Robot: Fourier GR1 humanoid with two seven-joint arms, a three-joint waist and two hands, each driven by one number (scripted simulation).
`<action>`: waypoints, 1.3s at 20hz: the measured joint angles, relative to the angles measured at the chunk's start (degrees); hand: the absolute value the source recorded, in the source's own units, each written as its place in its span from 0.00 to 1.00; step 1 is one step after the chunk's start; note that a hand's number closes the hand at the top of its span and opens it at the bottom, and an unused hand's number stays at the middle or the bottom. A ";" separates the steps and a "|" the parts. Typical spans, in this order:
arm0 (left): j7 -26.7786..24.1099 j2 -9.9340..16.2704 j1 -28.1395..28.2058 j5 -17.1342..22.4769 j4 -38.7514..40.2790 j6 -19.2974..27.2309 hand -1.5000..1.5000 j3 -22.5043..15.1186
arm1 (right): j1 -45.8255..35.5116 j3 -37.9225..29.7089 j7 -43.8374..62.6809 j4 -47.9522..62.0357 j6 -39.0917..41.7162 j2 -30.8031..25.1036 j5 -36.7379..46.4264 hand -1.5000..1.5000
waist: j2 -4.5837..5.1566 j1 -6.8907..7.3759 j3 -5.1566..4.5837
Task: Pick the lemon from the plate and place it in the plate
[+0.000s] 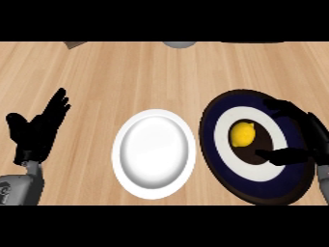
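Head view: lemon (243, 134) lies in the dark centre of the navy plate (220, 159), which carries a white ring. Right robot hand (310, 140) sits over that plate's right side, fingers and thumb spread in a released curve on either side of the lemon, not touching it, grasping nothing. White plate (154, 153) stands just left of the navy one on the wooden desk (138, 72). Left robot hand (38, 128) rests near the left edge, fingers straight and up, well apart from both plates.
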 measured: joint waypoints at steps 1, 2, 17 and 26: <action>0.09 -0.57 -0.61 -0.55 0.51 0.64 0.50 -0.23 | 0.04 -0.72 -2.16 0.27 -0.25 0.38 -0.45 0.00 | 0.00 -0.12 0.01; -0.36 -0.60 -0.44 -0.34 0.97 0.34 0.50 0.05 | 0.13 -1.55 -4.49 0.40 -0.47 0.74 -1.13 0.00 | -0.01 -0.17 0.01; 0.26 -1.39 -0.21 -1.52 0.35 0.96 0.50 0.25 | 4.45 -14.15 1.99 -12.12 14.14 2.86 -33.90 0.00 | -0.22 -0.79 -0.04; 0.22 -0.99 -1.30 -1.57 1.52 -1.38 0.50 2.33 | 2.83 -22.00 -2.87 -0.29 27.34 0.29 -39.54 0.00 | -0.08 -0.27 -0.02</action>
